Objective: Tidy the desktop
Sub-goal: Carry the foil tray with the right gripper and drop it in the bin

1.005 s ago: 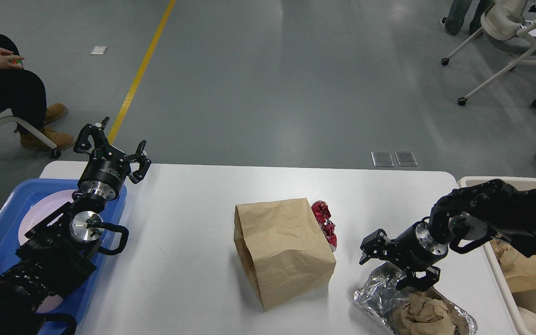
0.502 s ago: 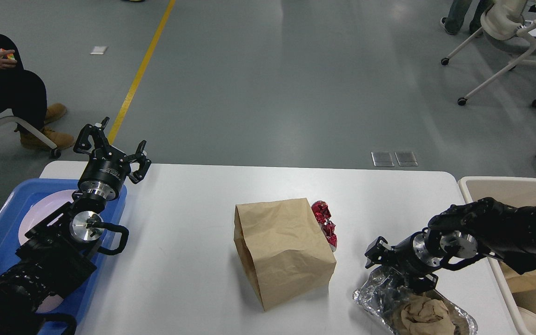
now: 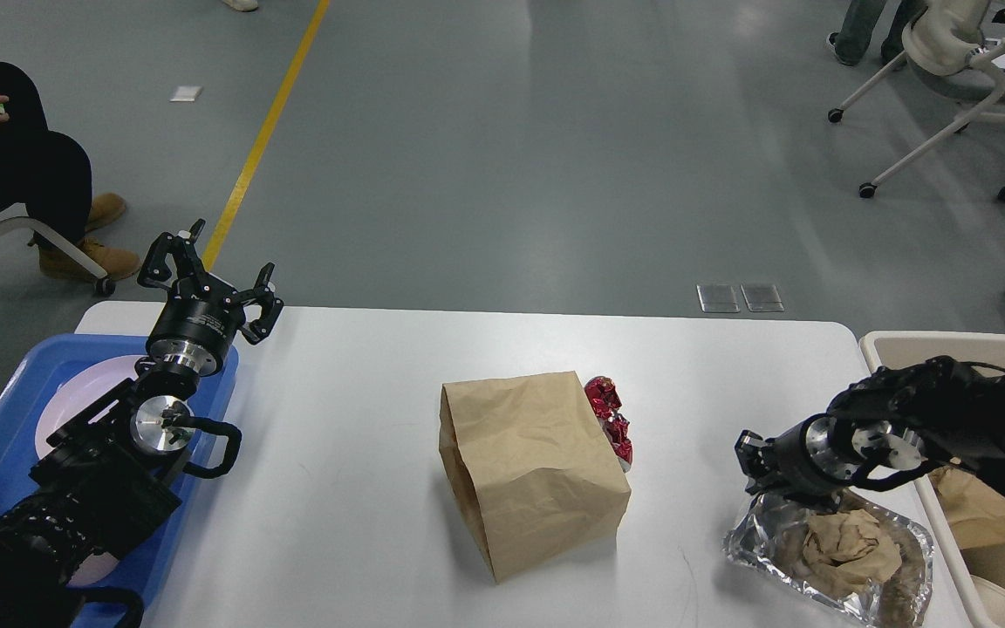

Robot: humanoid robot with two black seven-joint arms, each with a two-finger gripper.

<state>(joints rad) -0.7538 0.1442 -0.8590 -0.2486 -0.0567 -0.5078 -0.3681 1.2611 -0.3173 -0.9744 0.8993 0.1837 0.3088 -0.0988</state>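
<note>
While the left gripper [image 3: 208, 276] hangs unchanged above the far left corner of the desktop [image 3: 363, 488], fingers spread wide and holding nothing, the right gripper [image 3: 751, 462] has shifted rightward since a second ago, and the foil tray [image 3: 825, 558] has moved with it toward the near right edge. That gripper is seen dark and end-on against the tray's far rim, and its fingers grip the foil. Its arm reaches in low from the right, crossing over the beige bin [image 3: 891, 349]. Crumpled brown paper [image 3: 847, 545] lies inside the foil tray. A brown paper bag [image 3: 529, 467] lies on its side mid-table, with a red foil wrapper [image 3: 609, 414] touching its far right side. On the left, a blue tray [image 3: 23, 410] holds a white plate [image 3: 75, 401] beneath the left arm.
</note>
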